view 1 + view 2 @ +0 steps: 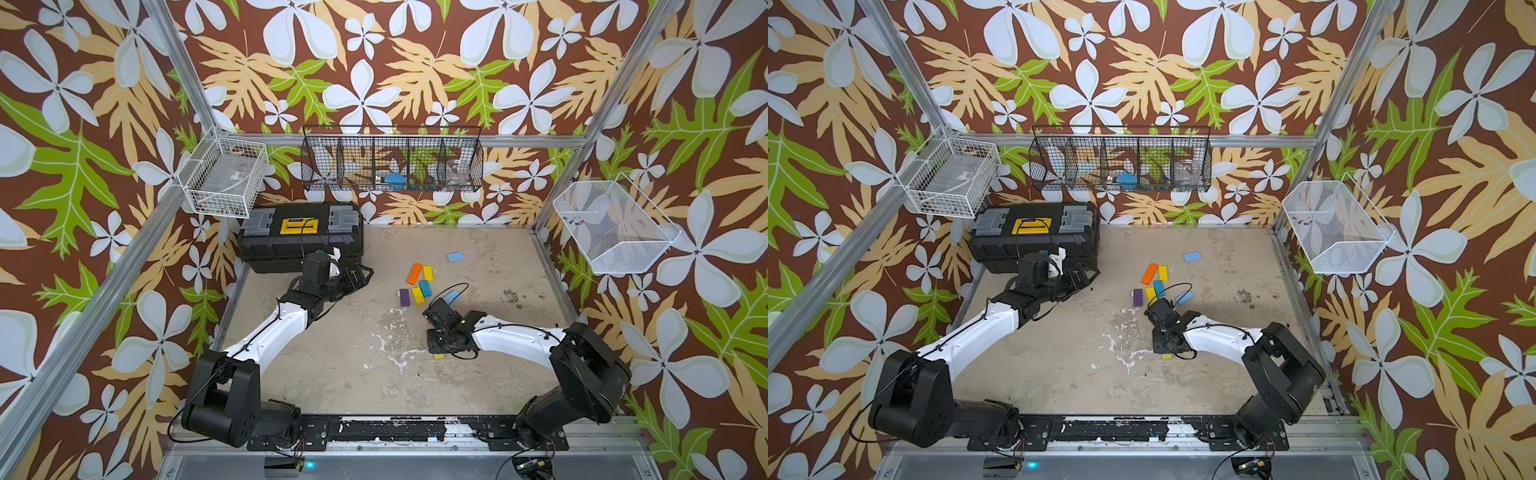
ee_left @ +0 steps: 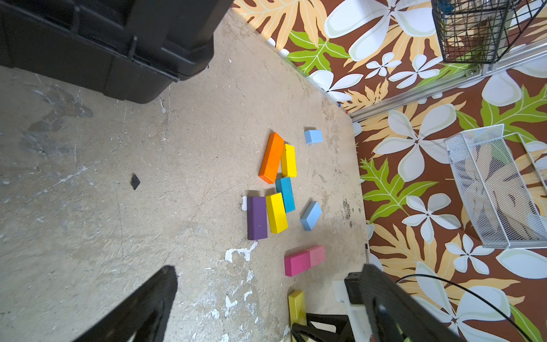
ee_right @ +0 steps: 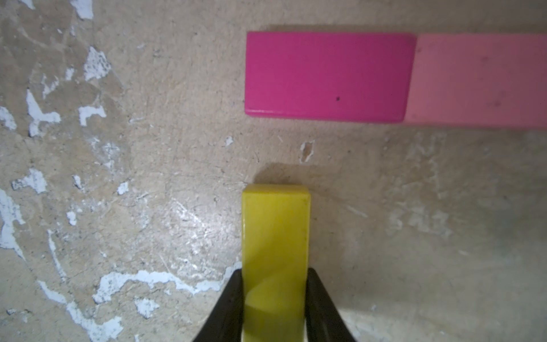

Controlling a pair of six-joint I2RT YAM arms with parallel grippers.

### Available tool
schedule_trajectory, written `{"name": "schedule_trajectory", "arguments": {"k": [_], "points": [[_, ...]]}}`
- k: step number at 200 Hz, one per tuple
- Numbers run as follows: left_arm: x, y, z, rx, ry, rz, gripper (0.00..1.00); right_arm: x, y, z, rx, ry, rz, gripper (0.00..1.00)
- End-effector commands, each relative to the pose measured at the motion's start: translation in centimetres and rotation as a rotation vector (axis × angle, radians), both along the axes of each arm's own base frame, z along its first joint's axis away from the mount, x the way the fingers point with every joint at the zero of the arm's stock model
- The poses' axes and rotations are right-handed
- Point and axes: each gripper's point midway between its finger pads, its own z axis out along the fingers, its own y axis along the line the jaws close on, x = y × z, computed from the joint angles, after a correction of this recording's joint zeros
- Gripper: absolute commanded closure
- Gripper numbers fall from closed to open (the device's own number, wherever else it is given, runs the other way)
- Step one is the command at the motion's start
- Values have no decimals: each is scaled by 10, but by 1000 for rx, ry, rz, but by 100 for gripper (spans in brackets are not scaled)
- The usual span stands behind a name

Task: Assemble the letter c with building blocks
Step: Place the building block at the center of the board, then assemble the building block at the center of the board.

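My right gripper [image 3: 275, 275] is down at the floor, shut on a yellow block [image 3: 275, 225] that stands on its narrow edge; its far end stops short of a magenta block [image 3: 328, 77] lying end to end with a pink block [image 3: 479, 80]. In a top view only a sliver of that yellow block [image 1: 439, 356] shows under the right gripper [image 1: 438, 349]. Farther back lie loose blocks: orange [image 2: 271, 157], yellow [image 2: 288, 160], teal [image 2: 285, 194], yellow [image 2: 276, 212], purple [image 2: 257, 217] and two light blue [image 2: 310, 215] [image 2: 313, 136]. My left gripper [image 2: 262, 278] hangs open and empty near the toolbox.
A black toolbox [image 1: 301, 237] fills the back left corner, just behind the left gripper [image 1: 361, 274]. Wire baskets hang on the walls: white [image 1: 224, 178], black [image 1: 392, 158], white mesh [image 1: 615, 228]. A small dark scrap [image 2: 135, 181] lies on the floor.
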Motion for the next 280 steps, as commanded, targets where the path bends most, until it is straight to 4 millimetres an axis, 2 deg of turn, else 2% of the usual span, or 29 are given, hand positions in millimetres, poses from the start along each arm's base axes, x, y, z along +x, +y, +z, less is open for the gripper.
{"name": "schedule_trajectory", "arguments": {"k": [1,13,54,84,107,125,177,280], "points": [[2,0,4,2,-17,-4,0,4,0,2,-6,-16,-10,56],[2,-1,5,1,-19,-6,0,4,0,4,-5,-18,-10,50],[1,-1,9,-8,-27,-9,0,5,-2,18,5,-44,-19,46],[-3,-1,16,-8,-45,-14,0,7,-2,32,19,-67,-30,34],[-7,1,16,-2,-45,-13,0,5,-2,36,33,-79,-33,31],[-8,1,17,1,-42,-15,0,0,-3,33,39,-69,-39,31],[-9,1,20,-6,-48,-12,0,-10,-4,15,18,-26,-19,44],[-10,2,24,-5,-60,-11,0,-11,-1,1,-10,-8,-9,49]]}}
